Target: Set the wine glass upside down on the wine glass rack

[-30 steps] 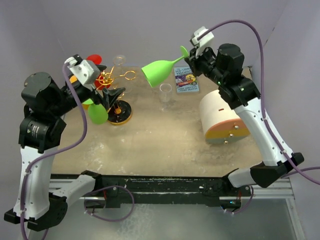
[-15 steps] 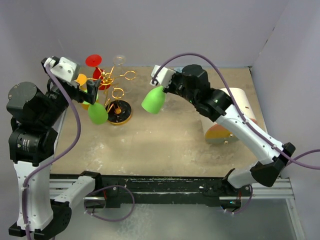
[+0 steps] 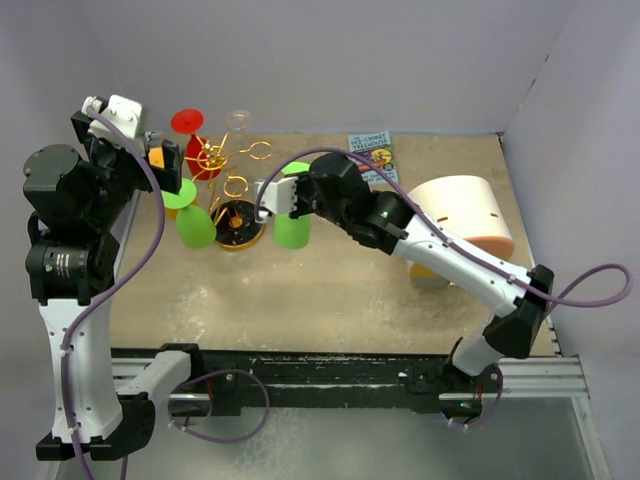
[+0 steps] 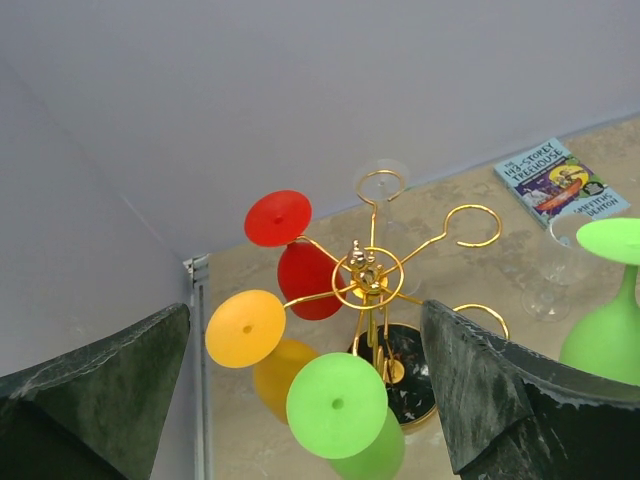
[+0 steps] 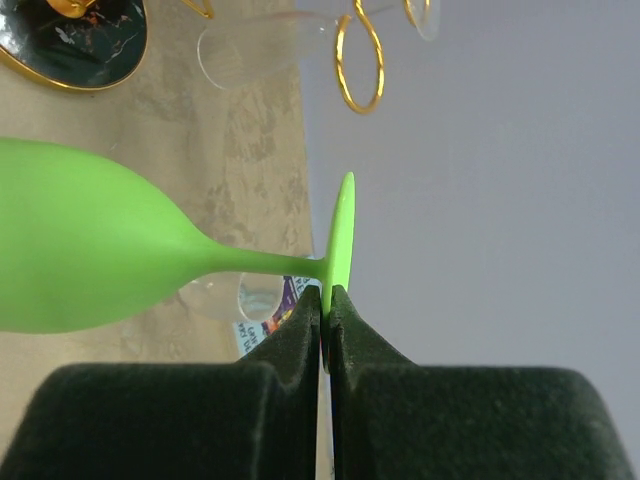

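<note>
Two robot arms work at a sand-coloured table, where one cream drum lies on its side at right. The gold wine glass rack stands far left. It carries four glasses: one red, one orange, one green, and one clear at a far loop. The left gripper hangs released, raised left of the rack. The right gripper, clenched on the foot's rim, holds a fifth, green wine glass foot-up just right of the rack. One clear glass stands near one book.
</note>
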`<move>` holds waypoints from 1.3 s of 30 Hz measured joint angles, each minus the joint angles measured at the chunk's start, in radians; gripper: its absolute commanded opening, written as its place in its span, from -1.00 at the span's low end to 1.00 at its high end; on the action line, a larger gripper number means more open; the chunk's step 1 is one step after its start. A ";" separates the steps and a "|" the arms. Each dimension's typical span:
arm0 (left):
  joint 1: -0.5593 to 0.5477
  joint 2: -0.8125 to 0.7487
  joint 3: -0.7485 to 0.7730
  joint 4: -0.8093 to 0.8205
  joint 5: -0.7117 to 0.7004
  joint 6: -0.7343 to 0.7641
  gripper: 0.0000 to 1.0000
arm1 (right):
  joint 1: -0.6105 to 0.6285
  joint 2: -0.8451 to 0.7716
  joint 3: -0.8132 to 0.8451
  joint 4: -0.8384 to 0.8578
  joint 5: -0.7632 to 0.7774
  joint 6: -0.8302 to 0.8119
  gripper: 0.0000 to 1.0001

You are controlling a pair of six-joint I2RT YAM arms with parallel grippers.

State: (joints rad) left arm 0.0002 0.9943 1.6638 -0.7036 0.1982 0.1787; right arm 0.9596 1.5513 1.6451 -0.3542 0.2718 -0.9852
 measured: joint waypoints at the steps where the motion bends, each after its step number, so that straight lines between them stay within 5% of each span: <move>1: 0.007 0.000 0.000 0.000 -0.003 -0.002 0.98 | 0.005 0.016 0.008 0.001 0.000 -0.015 -1.00; 39: 0.092 -0.019 -0.035 0.032 -0.028 -0.005 0.98 | 0.018 0.329 0.298 0.145 -0.036 -0.206 -1.00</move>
State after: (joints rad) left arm 0.0925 0.9752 1.6291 -0.6716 0.1699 0.1741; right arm 0.9771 1.8801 1.9434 -0.2092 0.2356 -1.1912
